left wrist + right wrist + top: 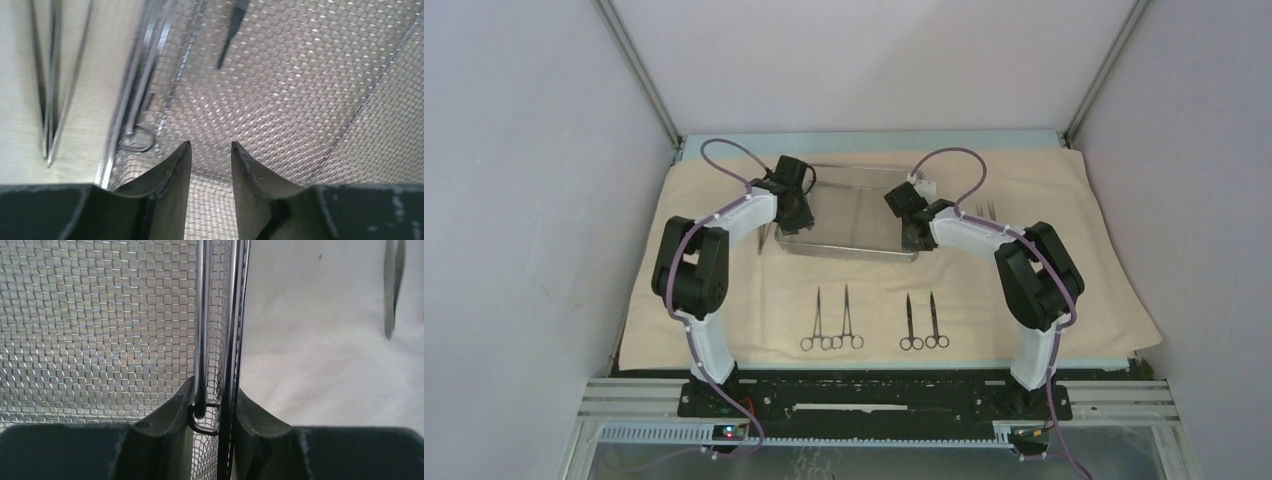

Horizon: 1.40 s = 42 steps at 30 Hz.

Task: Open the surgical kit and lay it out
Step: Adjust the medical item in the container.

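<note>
The beige cloth (pixel 724 300) lies open and flat. The mesh tray (pixel 854 215) sits on it at 12 o'clock.

The left gripper (pixel 210 146) hangs over the tray's 9 o'clock end. Its two fingers are apart, with nothing between them and only mesh below.

The right gripper (pixel 214 390) is at the tray's 3 o'clock end. Its fingers sit on each side of the tray's wire wall. They seem to pinch it, though the close view makes that hard to be sure of.

Four ring-handled tools (pixel 847 318) lie in a row at 6 o'clock, rings toward the arms. One pair of tweezers (pixel 50 90) lies just outside the tray at 9 o'clock. Two more pairs lie at 3 o'clock.
</note>
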{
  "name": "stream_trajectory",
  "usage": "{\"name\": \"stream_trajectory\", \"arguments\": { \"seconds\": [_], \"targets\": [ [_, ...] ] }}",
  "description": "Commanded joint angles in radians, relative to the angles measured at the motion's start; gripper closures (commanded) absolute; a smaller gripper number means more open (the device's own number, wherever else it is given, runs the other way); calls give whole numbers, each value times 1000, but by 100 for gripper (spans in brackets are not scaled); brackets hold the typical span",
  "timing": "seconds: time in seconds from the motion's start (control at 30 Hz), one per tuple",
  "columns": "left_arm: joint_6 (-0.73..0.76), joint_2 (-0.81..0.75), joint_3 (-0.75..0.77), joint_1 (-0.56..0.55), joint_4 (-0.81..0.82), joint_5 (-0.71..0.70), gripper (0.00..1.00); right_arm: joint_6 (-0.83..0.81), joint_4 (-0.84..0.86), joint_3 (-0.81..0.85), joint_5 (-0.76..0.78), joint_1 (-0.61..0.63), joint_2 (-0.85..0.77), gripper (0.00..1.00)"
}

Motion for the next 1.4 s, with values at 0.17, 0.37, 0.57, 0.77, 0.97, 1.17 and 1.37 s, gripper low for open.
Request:
{"name": "stream_trajectory", "arguments": {
  "seconds": [0.17,0.37,0.57,0.77,0.97,1.17,1.37],
  "targets": [
    [10,84,175,-38,-33,-62,59,-66,149,-93,248,57,-146,100],
    [71,117,324,-41,-89,-167,54,-112,307,-184,251,57,-249,100],
    [94,159,417,-41,-103,-167,54,-111,342,-207,210,47,-276,100],
    [68,200,415,-41,-70,-143,53,-101,383,-221,190,37,-284,100],
    [53,227,411,-47,3,-142,46,-124,554,-337,204,60,-361,100],
    [108,266,426,-44,41,-152,45,-158,656,-375,196,56,-382,100],
    [63,300,431,-30,15,-169,51,-138,653,-376,124,17,-395,100]
  ]
}}
